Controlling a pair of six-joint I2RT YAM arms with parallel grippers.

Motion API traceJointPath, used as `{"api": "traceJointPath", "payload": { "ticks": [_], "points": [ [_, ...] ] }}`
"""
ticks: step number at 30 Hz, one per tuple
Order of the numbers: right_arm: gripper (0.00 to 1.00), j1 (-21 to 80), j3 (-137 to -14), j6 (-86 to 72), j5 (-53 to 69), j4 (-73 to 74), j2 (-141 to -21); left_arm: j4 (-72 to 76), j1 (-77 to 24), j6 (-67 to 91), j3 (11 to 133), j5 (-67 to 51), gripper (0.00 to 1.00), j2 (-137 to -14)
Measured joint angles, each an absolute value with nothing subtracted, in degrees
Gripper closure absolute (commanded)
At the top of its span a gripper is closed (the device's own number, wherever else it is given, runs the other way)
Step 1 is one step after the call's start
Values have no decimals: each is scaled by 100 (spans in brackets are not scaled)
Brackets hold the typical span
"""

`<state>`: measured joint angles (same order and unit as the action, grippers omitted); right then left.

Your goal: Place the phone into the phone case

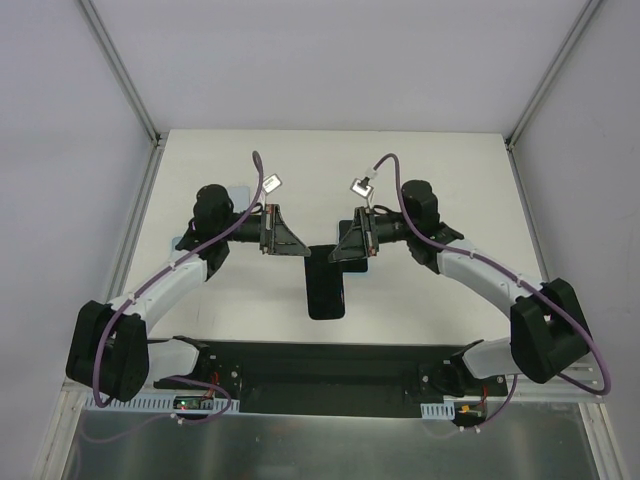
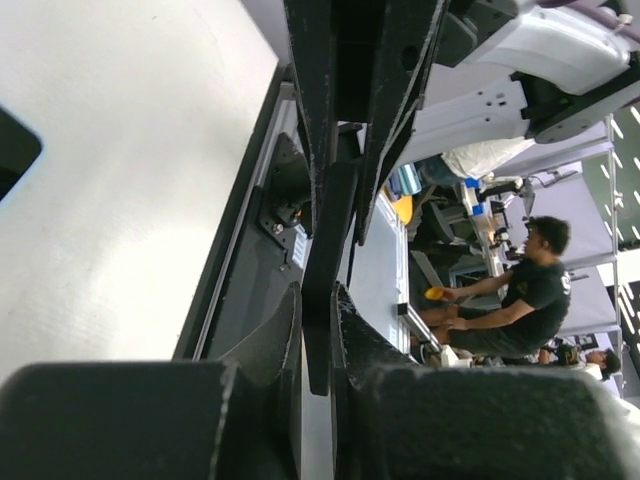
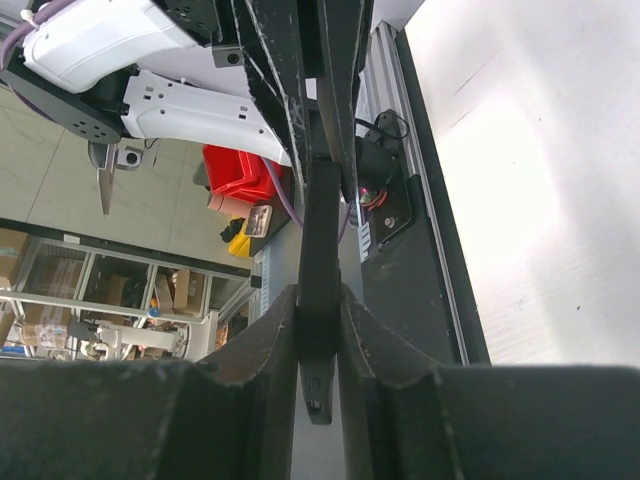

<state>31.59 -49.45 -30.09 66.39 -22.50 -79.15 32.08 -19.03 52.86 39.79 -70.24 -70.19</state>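
The right pincer point(image 3: 320, 300) is clenched on a thin black slab seen edge-on in its wrist view, which I take to be the phone case point(image 3: 322, 220), though its face is hidden. The left pincer point(image 2: 318, 300) is clamped on the opposite end of the same slab, so the far fingers of each view belong to the other arm. From above, the left pincer sits at 9 o'clock of the case and the right pincer at 3 o'clock. The case is stretched flat between them, apparently clear of the counter point(image 1: 450, 180). Just at 2 o'clock of the held case, partly under the right pincer, a glossy black rectangle lies flat on the counter. I judge this to be the phone point(image 1: 326, 292). Its rounded corner shows at the 9 o'clock edge of the left wrist view. From overhead the two dark shapes run together, so I cannot tell whether they touch. Toward 6 o'clock is the black base plate point(image 1: 330, 365) carrying both arms. As for progress, the case appears picked up and braced by both arms, but the phone looks ungrasped and outside it. The whole insertion remains: one arm must free itself, take the phone, line it up with the case opening and press it home.
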Motion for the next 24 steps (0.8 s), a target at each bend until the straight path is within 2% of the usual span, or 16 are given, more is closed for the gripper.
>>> {"api": "traceJointPath", "payload": {
  "ticks": [1,6,8,10,11,14,19,24],
  "points": [
    [78,3159,-4945,-3026,6624,-2248,-7940,2947,-1903,5124,4051,-6984,100,-7019],
    [90,3159,-4945,-3087,6501,-2248,-8077,1931,-1903,4370,4250,-6665,100,-6908],
    [92,3162,-4945,-3092,6479,-2248,-8130,1678,-1905,4215,4281,-6565,81,-6871],
    [93,3162,-4945,-3094,6453,-2248,-8173,1474,-1905,4091,4303,-6488,68,-6849],
    [93,3166,-4945,-3105,6431,-2248,-8178,1417,-1905,4064,4305,-6447,57,-6842],
    [93,3173,-4950,-3140,6405,-2274,-8176,1214,-1905,3955,4305,-6346,45,-6816],
    [92,3175,-4954,-3216,6296,-2290,-8176,1249,-1905,3975,4139,-6300,42,-6626],
    [92,3175,-5037,-3299,6145,-2294,-8180,1839,-1907,4370,3634,-6405,45,-6571]
  ]
}}
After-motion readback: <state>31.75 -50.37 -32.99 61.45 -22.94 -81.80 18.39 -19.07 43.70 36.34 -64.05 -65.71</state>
